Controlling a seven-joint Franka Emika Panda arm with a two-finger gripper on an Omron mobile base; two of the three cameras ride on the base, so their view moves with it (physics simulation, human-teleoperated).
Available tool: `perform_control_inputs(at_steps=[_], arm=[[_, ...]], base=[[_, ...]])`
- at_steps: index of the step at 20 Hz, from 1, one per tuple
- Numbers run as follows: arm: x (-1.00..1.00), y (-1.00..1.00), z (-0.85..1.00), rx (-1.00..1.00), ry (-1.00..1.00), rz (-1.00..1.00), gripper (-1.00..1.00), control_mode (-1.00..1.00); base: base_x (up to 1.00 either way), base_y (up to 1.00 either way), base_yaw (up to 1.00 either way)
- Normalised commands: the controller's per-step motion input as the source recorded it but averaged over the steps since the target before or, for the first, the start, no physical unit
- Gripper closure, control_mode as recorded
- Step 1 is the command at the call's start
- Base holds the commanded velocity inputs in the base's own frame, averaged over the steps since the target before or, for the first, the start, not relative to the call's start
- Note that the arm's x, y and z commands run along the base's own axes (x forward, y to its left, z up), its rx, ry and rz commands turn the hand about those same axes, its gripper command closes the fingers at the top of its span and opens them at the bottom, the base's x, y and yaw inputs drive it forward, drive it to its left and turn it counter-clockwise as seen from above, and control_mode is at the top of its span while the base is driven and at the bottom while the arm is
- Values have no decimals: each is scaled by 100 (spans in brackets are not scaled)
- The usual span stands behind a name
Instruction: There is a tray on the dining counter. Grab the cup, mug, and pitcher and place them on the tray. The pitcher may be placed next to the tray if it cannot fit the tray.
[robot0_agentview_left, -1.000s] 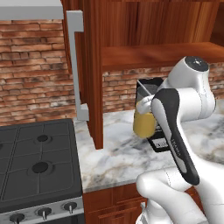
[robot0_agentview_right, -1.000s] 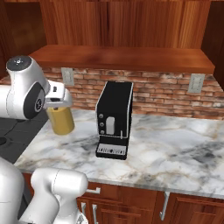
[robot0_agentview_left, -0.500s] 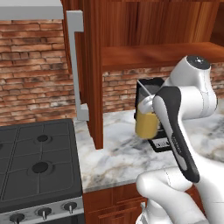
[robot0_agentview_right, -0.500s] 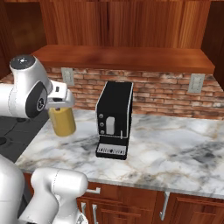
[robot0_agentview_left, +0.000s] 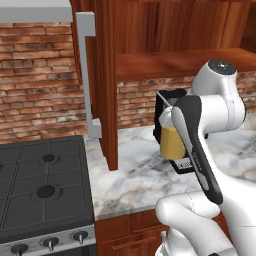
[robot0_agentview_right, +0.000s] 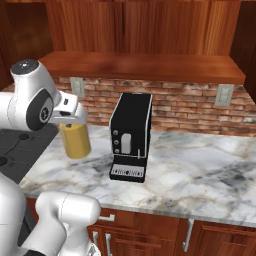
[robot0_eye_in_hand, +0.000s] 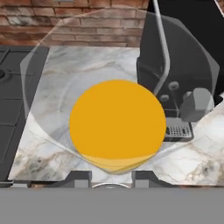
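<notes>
The pitcher (robot0_agentview_left: 171, 142), a clear glass cylinder of orange-yellow liquid, hangs upright over the marble kitchen worktop (robot0_agentview_left: 135, 180), just left of a black coffee machine. My gripper (robot0_eye_in_hand: 111, 177) is shut on its rim from above. In the right base view the pitcher (robot0_agentview_right: 76, 140) sits under the hand (robot0_agentview_right: 69, 111). The hand view looks straight down into the pitcher (robot0_eye_in_hand: 117, 127), with a finger (robot0_eye_in_hand: 78, 177) on either side of the glass wall. The tray, cup, mug and dining counter are out of view.
The coffee machine (robot0_agentview_right: 131, 135) stands close to the right of the pitcher. A dark stove (robot0_agentview_left: 40, 190) lies to the left. A wooden cabinet post (robot0_agentview_left: 107, 85) and a wooden shelf (robot0_agentview_right: 140, 65) rise behind. Open marble (robot0_agentview_right: 200, 175) stretches to the right.
The pitcher, still in my grip, has drifted slightly to the right, toward the coffee machine. The rest of the scene has not moved.
</notes>
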Motion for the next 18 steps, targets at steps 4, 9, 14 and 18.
perform_control_inputs(at_steps=[4, 9, 14, 18], arm=[[0, -18, 0, 0, 0, 0, 100, -100], [0, -12, 0, 0, 0, 0, 100, 100], [0, 0, 0, 0, 0, 0, 100, 100], [0, 0, 0, 0, 0, 0, 100, 100]], base=[[0, 0, 0], [0, -2, 0], [-46, -2, 0], [-100, 0, 0]])
